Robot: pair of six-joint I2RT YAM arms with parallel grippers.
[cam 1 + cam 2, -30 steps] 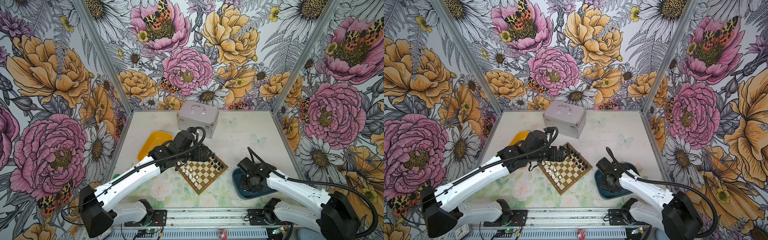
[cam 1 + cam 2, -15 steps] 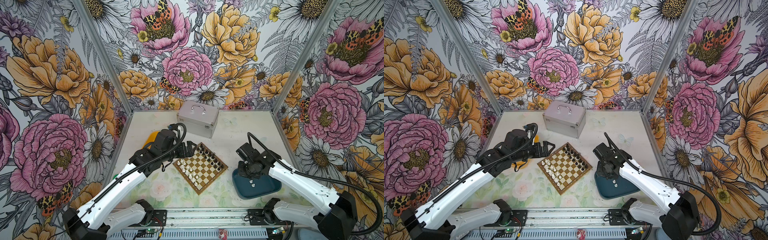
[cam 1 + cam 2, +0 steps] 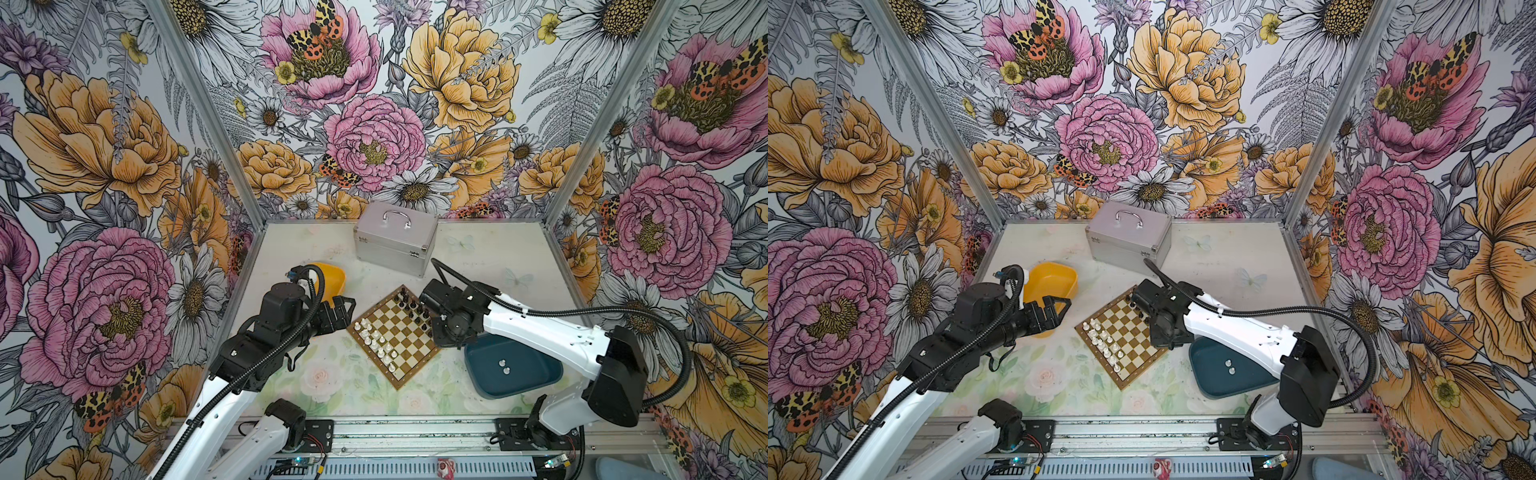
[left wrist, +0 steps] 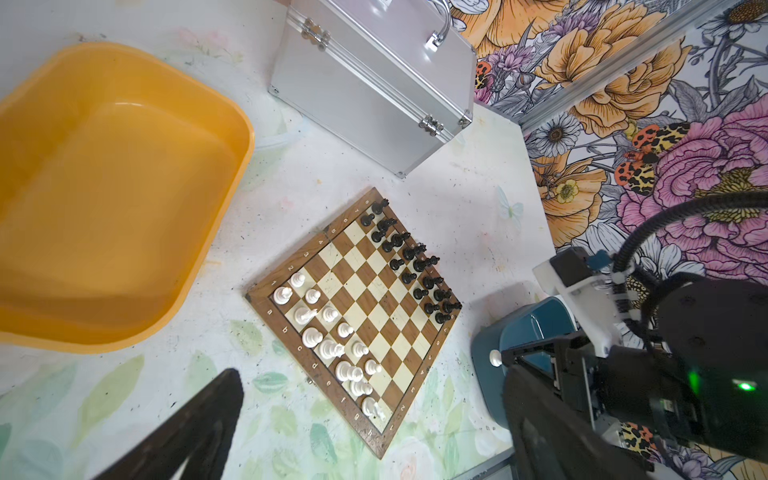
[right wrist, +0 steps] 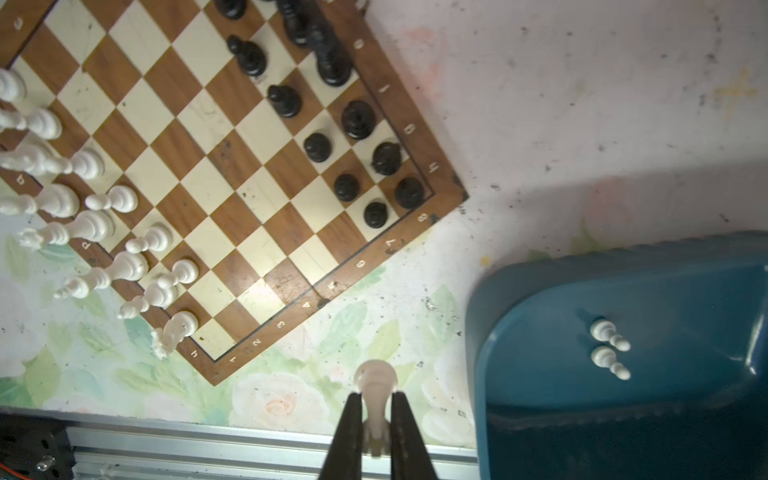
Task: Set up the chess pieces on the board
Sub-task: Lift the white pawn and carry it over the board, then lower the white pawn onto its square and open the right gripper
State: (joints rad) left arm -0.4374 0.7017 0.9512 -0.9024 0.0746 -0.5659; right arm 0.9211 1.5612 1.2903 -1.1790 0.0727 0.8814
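Snugly between right jaws sits a white pawn (image 5: 375, 380).

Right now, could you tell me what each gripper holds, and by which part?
Right gripper: a white pawn, pinched by its upper stem, base free. Left gripper: open, empty.

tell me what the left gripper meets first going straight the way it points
Probably the board, at its corner by the white pieces; how high the left gripper sits is unclear.
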